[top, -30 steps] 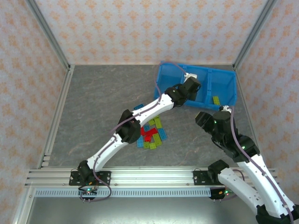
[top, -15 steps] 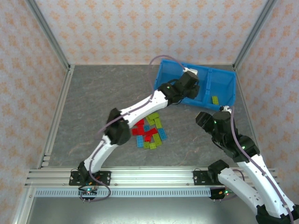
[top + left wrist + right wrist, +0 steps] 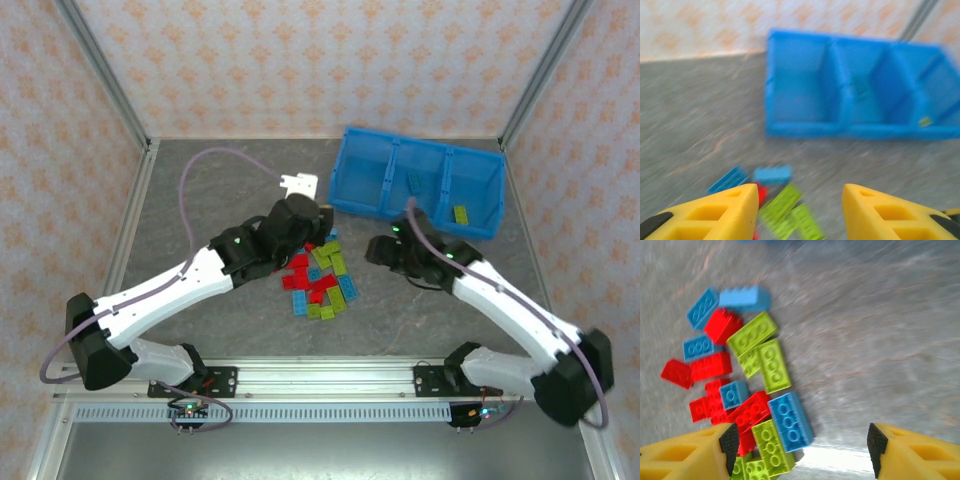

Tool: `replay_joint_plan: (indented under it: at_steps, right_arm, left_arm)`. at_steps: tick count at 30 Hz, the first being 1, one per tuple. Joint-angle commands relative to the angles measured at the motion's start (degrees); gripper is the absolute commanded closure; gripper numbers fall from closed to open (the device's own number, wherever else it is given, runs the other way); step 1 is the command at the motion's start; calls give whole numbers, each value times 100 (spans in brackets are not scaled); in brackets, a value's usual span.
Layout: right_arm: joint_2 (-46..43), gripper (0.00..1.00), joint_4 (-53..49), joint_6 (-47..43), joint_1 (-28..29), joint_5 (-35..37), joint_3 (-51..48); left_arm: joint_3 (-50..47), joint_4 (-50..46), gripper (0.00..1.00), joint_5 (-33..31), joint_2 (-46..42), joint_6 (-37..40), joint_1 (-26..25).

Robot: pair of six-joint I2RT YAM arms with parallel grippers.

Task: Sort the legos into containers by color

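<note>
The legos (image 3: 320, 282) lie heaped in red, blue and green on the grey marbled table (image 3: 200, 200), just near of the blue bin (image 3: 365, 180). One green brick (image 3: 461, 214) sits in the bin's right compartment and a darker brick (image 3: 413, 182) in the middle one. The left gripper (image 3: 799, 196) hangs over the heap's far edge, jaws apart and empty. The right gripper (image 3: 802, 447) hangs just right of the heap, jaws wide and empty. Orange-patterned walls (image 3: 300, 70) and aluminium posts (image 3: 102, 65) enclose the table.

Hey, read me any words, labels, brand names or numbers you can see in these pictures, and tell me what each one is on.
No readable text in any view.
bricks: any stamp on the studs is too blurred to read.
blue bin: no label or number that I can see.
wallpaper: only a repeating ornament, no letters.
</note>
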Motion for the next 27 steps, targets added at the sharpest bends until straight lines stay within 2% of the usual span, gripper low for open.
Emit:
replay_joint_plan:
  at_steps: [1,5,6,11,15,20,27]
  right_arm:
    - [850,29,519,-233,372,7,689]
    - [1704,29,681,-187,469,71,1062]
    - [1792,29,748,-173,469,2,1093]
    - [1737,28,671,-163,475,-8,1013]
    - [1330,27,438,-155,469,295,715]
    - [864,27,325,-74,469,403,407]
    - [750,27,196,-111,469,501,447]
  left_arm:
    - [-595,-1121,52,-668,-166,-448,289]
    - [-1425,-965,50,998,-272,-1184,1386]
    - [-1570,-814,49,1229,-214,-1327,1584]
    - [-1700,-387,41,1389,451,-1681,2020]
    - [-1609,-168,44,1539,1228,-2050,2305]
    - [-1539,128,44,1683,1760,-2256,2312]
    - [-1547,357,39,1692,2065,-2243,2315]
